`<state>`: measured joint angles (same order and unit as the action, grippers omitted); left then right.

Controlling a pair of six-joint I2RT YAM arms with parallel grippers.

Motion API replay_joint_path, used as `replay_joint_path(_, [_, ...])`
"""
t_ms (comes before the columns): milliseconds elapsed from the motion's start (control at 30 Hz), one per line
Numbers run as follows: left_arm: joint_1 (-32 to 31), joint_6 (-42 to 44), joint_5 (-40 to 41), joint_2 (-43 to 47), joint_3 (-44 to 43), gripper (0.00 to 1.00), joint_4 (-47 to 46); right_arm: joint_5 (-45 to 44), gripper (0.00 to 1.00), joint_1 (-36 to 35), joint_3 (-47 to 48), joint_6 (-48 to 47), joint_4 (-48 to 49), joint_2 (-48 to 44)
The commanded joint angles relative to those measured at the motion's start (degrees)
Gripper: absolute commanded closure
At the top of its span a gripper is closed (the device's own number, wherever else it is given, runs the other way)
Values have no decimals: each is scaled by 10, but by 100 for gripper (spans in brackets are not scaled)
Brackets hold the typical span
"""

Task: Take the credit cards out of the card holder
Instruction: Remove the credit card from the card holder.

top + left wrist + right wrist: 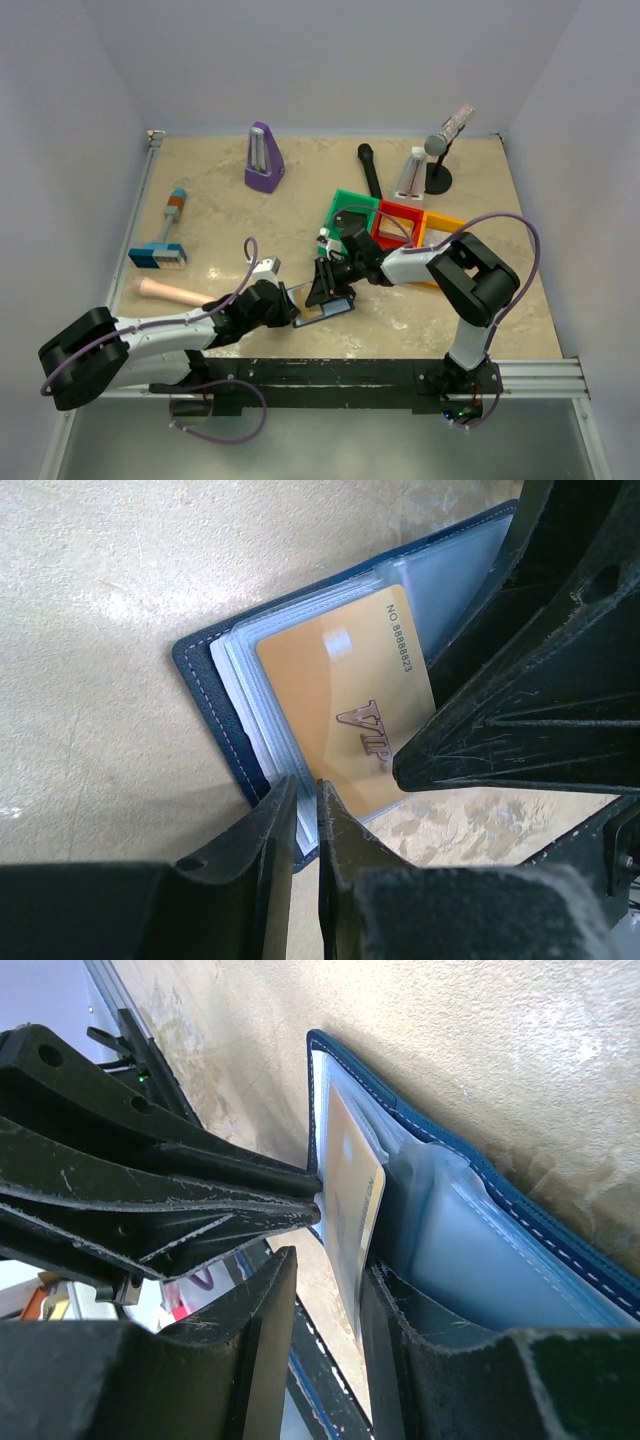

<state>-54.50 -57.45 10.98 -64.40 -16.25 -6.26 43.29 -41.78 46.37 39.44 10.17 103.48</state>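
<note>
Card holder (205, 675): open on table (90, 590), front-centre, between both arms. Gold VIP credit card (345, 700) tucked in clear sleeves (235, 670), top of the stack, face mostly visible. Other cards not discernible. Likely light, stiff, slick; sleeves floppy, apt to drag along. Best pinched at the exposed card edge, with holder pinned down meanwhile. Left gripper (307, 785): narrow slot over sleeve edge, clamped or not, cannot tell; arm low, reaching in from left. Right gripper (328, 1265): partly open, astride card edge with a gap on one side; elbow high, wrist angled in from right.
</note>
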Motion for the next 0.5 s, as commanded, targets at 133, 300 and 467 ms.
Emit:
replay_joint_path(133, [0,-12,23,2,8,89,17,13,64,-1,13,-14,-7,-35])
replay_joint_path(300, [0,-21,28,-5,4,100,32,13,64,2,7,-14,-7,-43])
replay_joint_path(467, [0,-23,29,-5,6,100,31,11,64,6,0,-14,-7,-53])
